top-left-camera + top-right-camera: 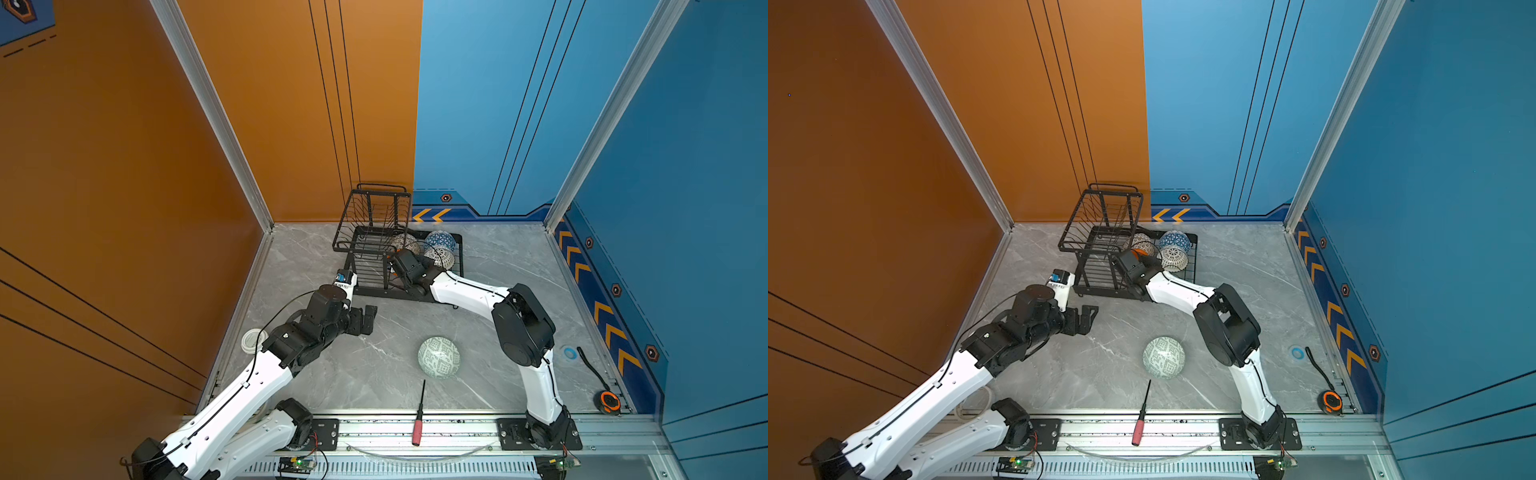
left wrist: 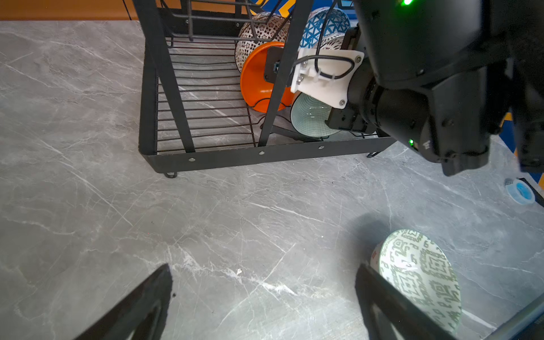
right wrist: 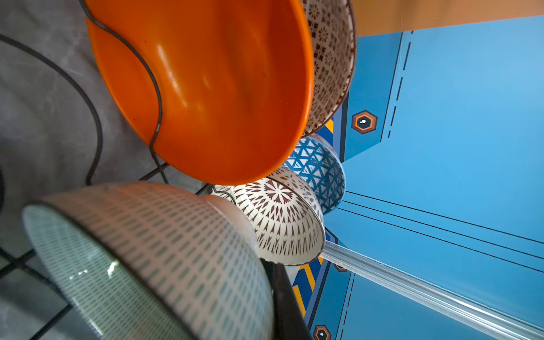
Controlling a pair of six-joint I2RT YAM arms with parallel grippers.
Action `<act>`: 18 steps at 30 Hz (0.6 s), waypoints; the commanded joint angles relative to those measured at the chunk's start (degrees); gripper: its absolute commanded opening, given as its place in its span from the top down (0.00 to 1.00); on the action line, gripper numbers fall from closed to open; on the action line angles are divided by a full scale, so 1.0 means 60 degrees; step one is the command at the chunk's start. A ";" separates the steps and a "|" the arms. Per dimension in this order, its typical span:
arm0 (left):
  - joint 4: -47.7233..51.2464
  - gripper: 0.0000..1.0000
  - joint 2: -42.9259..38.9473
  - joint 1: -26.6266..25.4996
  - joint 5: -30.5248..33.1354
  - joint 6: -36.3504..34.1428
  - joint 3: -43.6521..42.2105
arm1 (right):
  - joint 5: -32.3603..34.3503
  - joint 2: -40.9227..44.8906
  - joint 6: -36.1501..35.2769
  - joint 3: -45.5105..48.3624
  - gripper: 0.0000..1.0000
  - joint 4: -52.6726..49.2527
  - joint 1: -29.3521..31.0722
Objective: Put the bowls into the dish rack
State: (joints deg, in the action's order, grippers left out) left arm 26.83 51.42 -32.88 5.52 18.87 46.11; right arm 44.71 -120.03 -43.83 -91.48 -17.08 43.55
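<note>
Grey marbled table [image 1: 374, 386] filled the floor of a booth with orange and blue walls. The dish rack [image 2: 265, 154] stood at the table's 12 o'clock side, near the back wall.

We saw the left arm rise from the rail at 7 o'clock, bend at the elbow and point its wrist toward 3 o'clock. The left gripper [image 1: 369, 320] hung over bare table, just at 7 o'clock of the rack, with its fingers wide apart and nothing between them.

The right arm came up from 5 o'clock and folded at a high elbow. Its forearm stretched toward 10 o'clock into the low tray of the rack. The right gripper [image 2: 335, 122] was clenched, as far as we could tell on the rim of the pale mint bowl [image 2: 309, 117], which stood tilted on its edge at the tray's near side.

Just behind it stood the orange bowl [image 2: 256, 79], leaning against the cream dotted bowl [image 2: 259, 32]. The blue-white triangle bowl [image 1: 439, 241] and the white lattice bowl [image 1: 439, 257] stood at the tray's 2 o'clock part, touching each other.

The grey-green patterned bowl [image 1: 439, 357] sat on the table at 6 o'clock of the rack, well apart from it, between the two arms. A red-handled screwdriver [image 1: 419, 415] lay near it at 6 o'clock.
</note>
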 commanded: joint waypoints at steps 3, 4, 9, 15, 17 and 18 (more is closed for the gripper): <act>0.0135 0.02 -0.0161 0.0117 -0.0202 -0.0011 -0.0163 | 0.0140 0.0090 0.0926 -0.0304 1.00 0.0166 -0.0036; 0.0134 0.02 -0.0162 0.0121 -0.0202 -0.0011 -0.0174 | 0.0049 0.0136 0.1051 -0.0285 1.00 0.0164 -0.0030; 0.0130 0.02 -0.0176 0.0119 -0.0202 0.0004 -0.0177 | -0.0327 0.0582 0.1483 0.0075 1.00 0.0572 -0.0034; 0.0132 0.02 -0.0141 0.0120 -0.0231 0.0037 -0.0199 | -0.0493 0.0856 0.1809 0.0663 1.00 0.1524 0.0006; 0.0135 0.02 -0.0132 0.0120 -0.0247 0.0046 -0.0199 | -0.0490 0.0909 0.1841 0.0909 1.00 0.2023 0.0026; 0.0139 0.02 -0.0132 0.0127 -0.0246 0.0051 -0.0195 | -0.0493 0.0908 0.1866 0.1029 1.00 0.2278 0.0053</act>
State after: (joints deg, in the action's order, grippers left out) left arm 26.85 51.18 -32.88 5.26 18.90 45.74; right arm 42.04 -117.99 -35.07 -86.80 -10.11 43.57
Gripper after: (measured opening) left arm 0.979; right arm 0.104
